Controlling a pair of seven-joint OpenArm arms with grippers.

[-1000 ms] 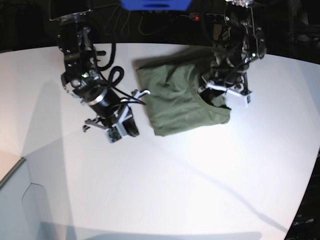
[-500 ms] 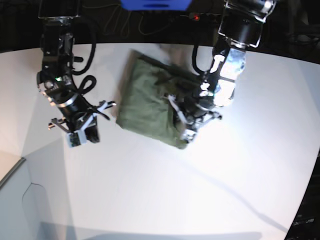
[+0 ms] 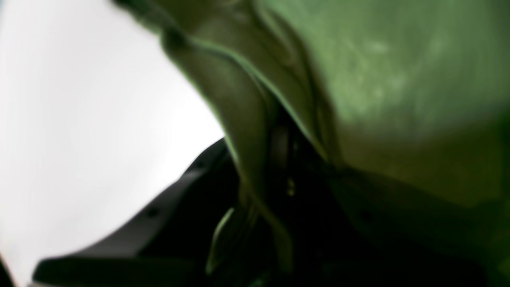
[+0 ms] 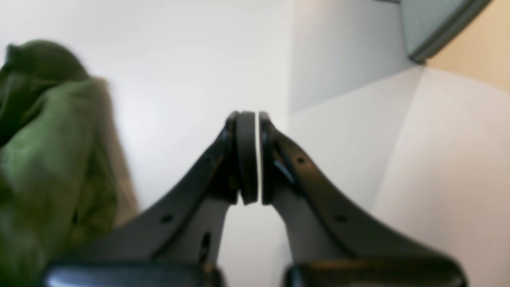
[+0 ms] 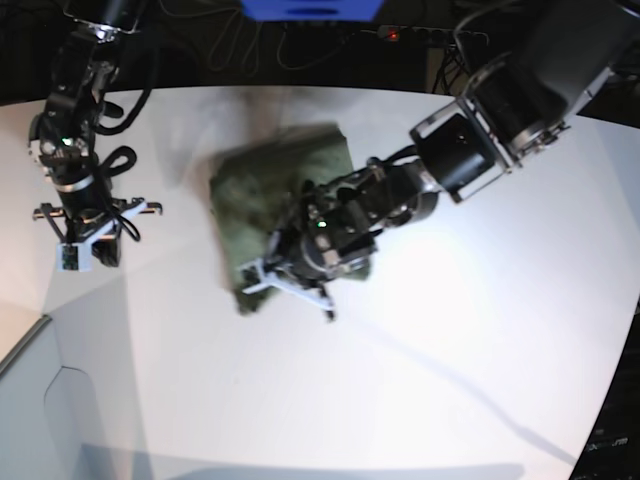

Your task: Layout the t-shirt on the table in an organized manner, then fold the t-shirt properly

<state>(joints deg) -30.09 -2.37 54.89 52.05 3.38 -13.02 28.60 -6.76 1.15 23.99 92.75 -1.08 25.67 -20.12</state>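
— What is seen of the left gripper?

— It is stretched low across the table and is buried in the near edge of the t-shirt. In the left wrist view, olive cloth is seen gathered into a fold that runs down between the dark fingers, so the jaws are taken to be clamped on the t-shirt. The picture there is blurred, and the fingertips themselves are hidden by the fabric.

— And where is the t-shirt found?

— It is bunched into a rough heap near the middle of the table, lying mostly beyond and beside the left fingers, with its lower edge drawn in under them. The cloth is smeared in the base view, so its collar and sleeves cannot be told apart.

— How is the right gripper held?

— Its two black fingers are pressed together with only a sliver of light between the pads, and nothing is gripped. Bare white tabletop is seen beyond the tips. The t-shirt is seen off to one side of the fingers, well apart from them, not touched.

— Are any containers noted?

— No object is seen inside anything. Only a grey panel edge is seen past the right fingers, at the table's corner, and what it belongs to cannot be told.
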